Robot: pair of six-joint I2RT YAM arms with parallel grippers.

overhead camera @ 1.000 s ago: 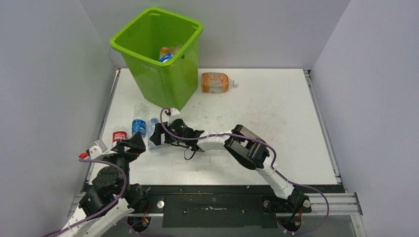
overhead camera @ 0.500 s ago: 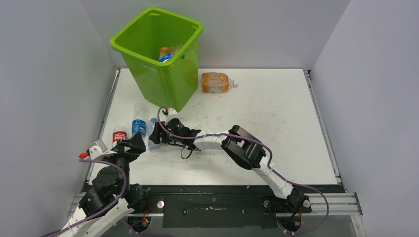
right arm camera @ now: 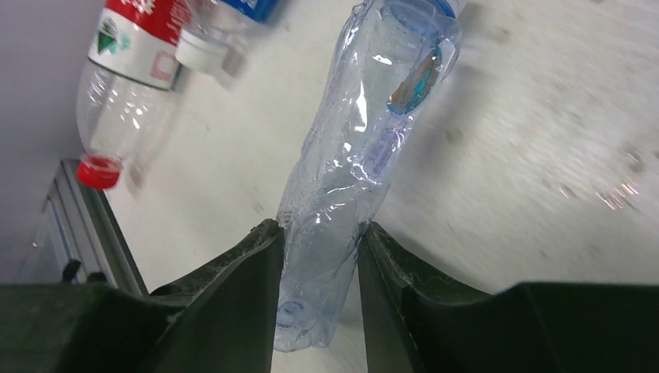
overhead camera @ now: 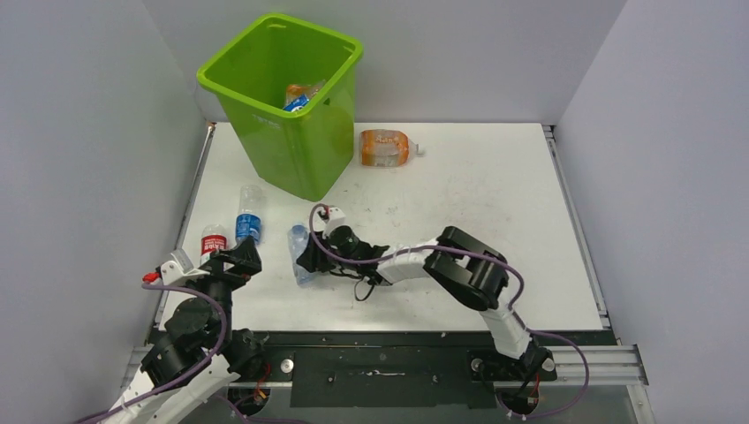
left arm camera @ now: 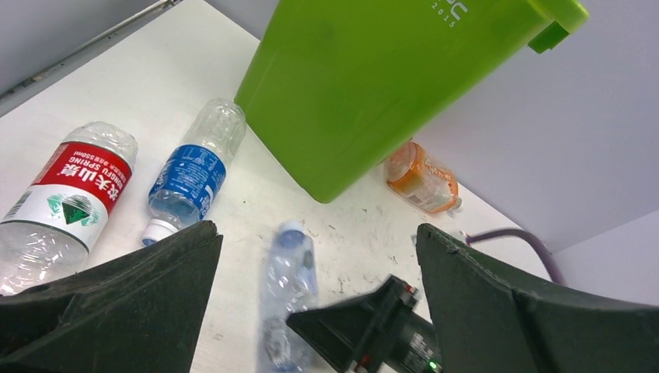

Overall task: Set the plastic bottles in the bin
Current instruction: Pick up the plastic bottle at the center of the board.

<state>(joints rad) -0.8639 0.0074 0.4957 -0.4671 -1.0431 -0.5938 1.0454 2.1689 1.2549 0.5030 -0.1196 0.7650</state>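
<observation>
Currently the right gripper (right arm camera: pixel 319 233) is clamped across the lower body of a crumpled clear bottle (right arm camera: pixel 365 140) on the table (overhead camera: pixel 459 221) near the bin (overhead camera: pixel 291 150), presumably for lifting it in, while the left gripper (overhead camera: pixel 243 258) is held wide open, empty, nearby.

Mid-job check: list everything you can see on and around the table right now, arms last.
bin: one, lime green, upright at the table's far left.
bottles in the bin: count unclear, orange and blue parts showing inside.
orange bottle: one, orange, lying just right of the bin.
blue-label bottle: one, clear, lying in front of the bin.
red-label bottle: one, clear with red cap, lying left of the blue-label one.
clear bottle: one, crumpled, between the right pincer's fingers.
table: one, white.
left pincer: open, empty, near the red-label bottle.
right pincer: shut on the clear bottle.
</observation>
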